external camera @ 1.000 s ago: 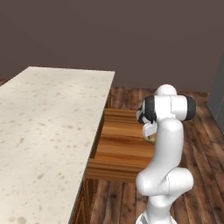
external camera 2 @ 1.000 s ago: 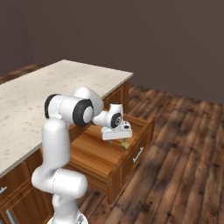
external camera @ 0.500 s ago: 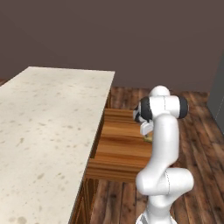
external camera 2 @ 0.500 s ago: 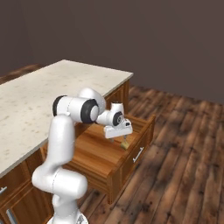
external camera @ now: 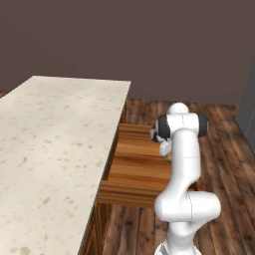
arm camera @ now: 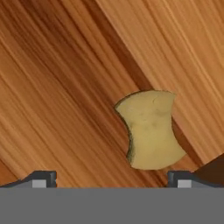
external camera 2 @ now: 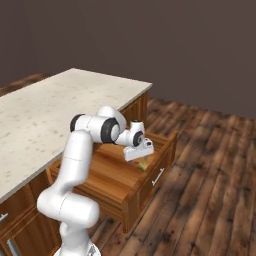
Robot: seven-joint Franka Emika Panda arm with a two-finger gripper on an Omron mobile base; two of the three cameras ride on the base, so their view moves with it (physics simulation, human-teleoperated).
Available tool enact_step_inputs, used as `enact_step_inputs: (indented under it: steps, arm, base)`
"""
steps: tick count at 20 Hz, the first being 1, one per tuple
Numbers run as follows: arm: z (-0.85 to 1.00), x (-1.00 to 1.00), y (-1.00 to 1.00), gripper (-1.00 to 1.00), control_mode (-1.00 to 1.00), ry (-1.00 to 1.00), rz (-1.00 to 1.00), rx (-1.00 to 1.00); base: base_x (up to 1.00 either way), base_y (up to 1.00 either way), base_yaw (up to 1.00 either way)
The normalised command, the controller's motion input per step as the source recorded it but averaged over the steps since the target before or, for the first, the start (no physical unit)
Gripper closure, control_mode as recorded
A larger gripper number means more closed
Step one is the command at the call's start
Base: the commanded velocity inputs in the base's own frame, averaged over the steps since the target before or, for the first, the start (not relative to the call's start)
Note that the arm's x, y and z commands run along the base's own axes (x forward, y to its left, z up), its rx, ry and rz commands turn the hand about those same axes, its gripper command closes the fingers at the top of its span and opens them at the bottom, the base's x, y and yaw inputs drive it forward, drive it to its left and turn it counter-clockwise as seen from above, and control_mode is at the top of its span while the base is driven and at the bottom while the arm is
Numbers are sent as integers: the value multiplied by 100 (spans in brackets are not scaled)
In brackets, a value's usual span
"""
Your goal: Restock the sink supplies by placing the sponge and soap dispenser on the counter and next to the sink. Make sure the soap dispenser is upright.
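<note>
The sponge (arm camera: 151, 129), a small yellow-green block with curved sides, lies flat on the wooden floor of an open drawer (external camera 2: 107, 175). In the right base view the sponge (external camera 2: 144, 164) sits near the middle of the drawer's front panel. My gripper (external camera 2: 140, 157) hangs just above it, pointing down, jaws open and empty. In the hand view my gripper (arm camera: 111, 178) has its fingertips (arm camera: 41, 177) wide apart, with the sponge lying toward the right one. The counter (external camera: 50, 139) is beige speckled stone. The soap dispenser and the sink are out of view.
The drawer (external camera: 139, 169) is pulled out from the brown cabinets under the counter (external camera 2: 50, 105), with a metal handle (external camera 2: 158, 176) on its front. Dark wooden flooring (external camera 2: 210, 170) stretches beyond the drawer, and a plain dark wall stands behind.
The arm has leaned further over the drawer and brought the hand a little lower toward the sponge. The jaws have stayed open.
</note>
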Motion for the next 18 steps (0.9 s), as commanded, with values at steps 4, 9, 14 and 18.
enact_step_inputs:
  steps: [4, 9, 14, 18]
  arm:
    - [-29, 18, -32, -100, -100, 0, 4, 0]
    - [-38, 19, -19, -100, -100, 0, 3, 0]
    - [-37, 17, -5, -100, -100, 0, 0, 0]
    - [-35, 4, 0, -100, -100, 0, 0, 0]
  base:
    - [0, 0, 0]
    - [0, 0, 0]
    - [0, 0, 0]
    - [0, 0, 0]
